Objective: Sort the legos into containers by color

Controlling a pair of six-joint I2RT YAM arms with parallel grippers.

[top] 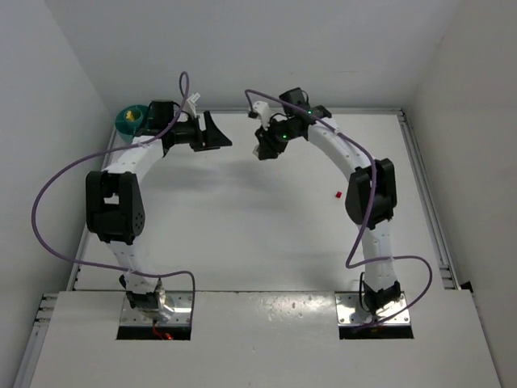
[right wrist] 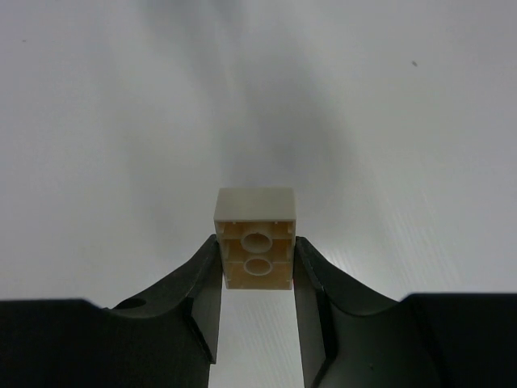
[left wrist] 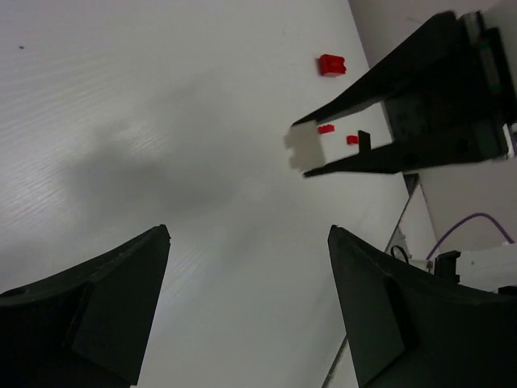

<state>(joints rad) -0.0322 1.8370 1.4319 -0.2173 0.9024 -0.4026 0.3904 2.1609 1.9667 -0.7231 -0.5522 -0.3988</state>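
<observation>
A cream lego brick (right wrist: 255, 206) hangs above the white table, its hollow underside toward the right wrist camera. My right gripper (right wrist: 257, 242) is shut on its two sides. The left wrist view shows that same gripper (left wrist: 300, 149) with the pale brick at its tips. My left gripper (left wrist: 249, 234) is open, with only bare table between its fingers. Both grippers face each other at the far middle of the table, left gripper (top: 220, 133) and right gripper (top: 265, 149). Three small red legos (left wrist: 331, 65) (left wrist: 325, 128) (left wrist: 352, 139) lie beyond. The teal container (top: 129, 121) stands at the far left corner.
A single red lego (top: 338, 194) lies on the table beside the right arm's elbow. White walls enclose the table on the left, back and right. Purple cables loop off both arms.
</observation>
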